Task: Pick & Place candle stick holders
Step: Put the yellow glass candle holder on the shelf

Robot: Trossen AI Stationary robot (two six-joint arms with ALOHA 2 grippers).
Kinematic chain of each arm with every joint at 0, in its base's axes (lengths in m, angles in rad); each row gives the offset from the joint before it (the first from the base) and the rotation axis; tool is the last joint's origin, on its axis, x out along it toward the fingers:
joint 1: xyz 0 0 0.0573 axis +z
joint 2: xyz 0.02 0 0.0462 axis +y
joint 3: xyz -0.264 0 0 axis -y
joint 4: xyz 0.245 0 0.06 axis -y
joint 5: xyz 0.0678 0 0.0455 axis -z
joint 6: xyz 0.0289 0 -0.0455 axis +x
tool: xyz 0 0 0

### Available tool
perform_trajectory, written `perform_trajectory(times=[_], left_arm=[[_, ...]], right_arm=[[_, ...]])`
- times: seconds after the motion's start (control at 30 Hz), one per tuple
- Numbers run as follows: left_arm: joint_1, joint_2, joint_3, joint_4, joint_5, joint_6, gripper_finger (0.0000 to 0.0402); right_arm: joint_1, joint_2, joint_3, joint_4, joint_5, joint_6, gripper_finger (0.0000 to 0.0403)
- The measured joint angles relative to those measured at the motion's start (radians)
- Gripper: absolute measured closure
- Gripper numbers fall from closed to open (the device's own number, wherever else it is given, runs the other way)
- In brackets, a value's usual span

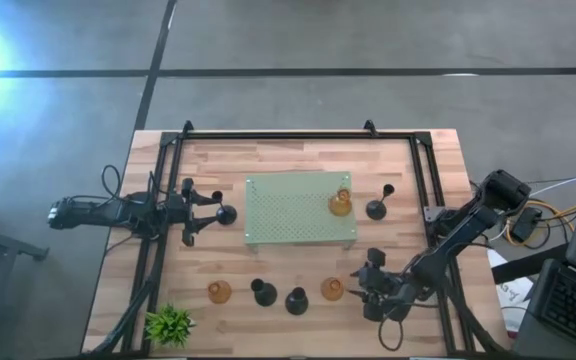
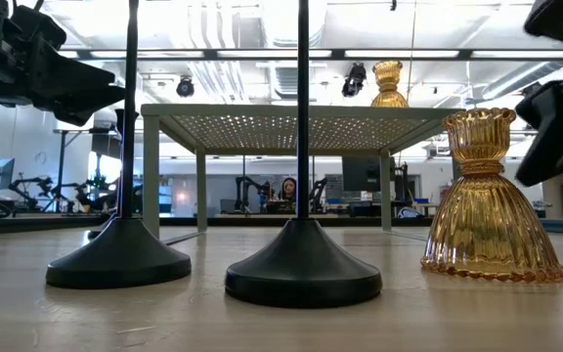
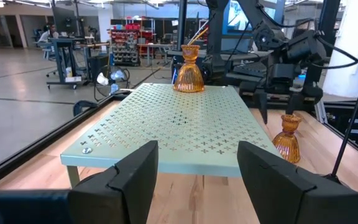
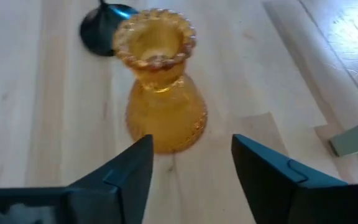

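The right gripper (image 1: pixel 365 288) hangs low over the wooden counter (image 1: pixel 298 160) near its front edge, fingers (image 4: pixel 129 171) spread wide just beside a squat amber ribbed-glass candle stick holder (image 4: pixel 161 111) but not touching it. A second amber holder (image 1: pixel 341 203) stands on the pale green perforated rectangular board (image 1: pixel 293 212); a third (image 1: pixel 218 292) sits on the counter beside two black round-based holders (image 1: pixel 264 293). The left gripper (image 1: pixel 208 211) faces the board's edge with fingers (image 3: pixel 135 171) wide, next to another black holder (image 1: pixel 227 214).
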Motion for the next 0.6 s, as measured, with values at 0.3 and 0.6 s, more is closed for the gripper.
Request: perform_trajectory(times=[0.3,0.6], left_arm=[[0.000,0.000,0.000,0.000,0.000,0.000,0.0177],[0.000,0.000,0.000,0.000,0.000,0.000,0.0177]], right_arm=[[-0.019,0.036,0.000,0.129,0.016,-0.013,0.0148],[-0.031,0.113,0.001,0.290,0.022,-0.102,0.0166]])
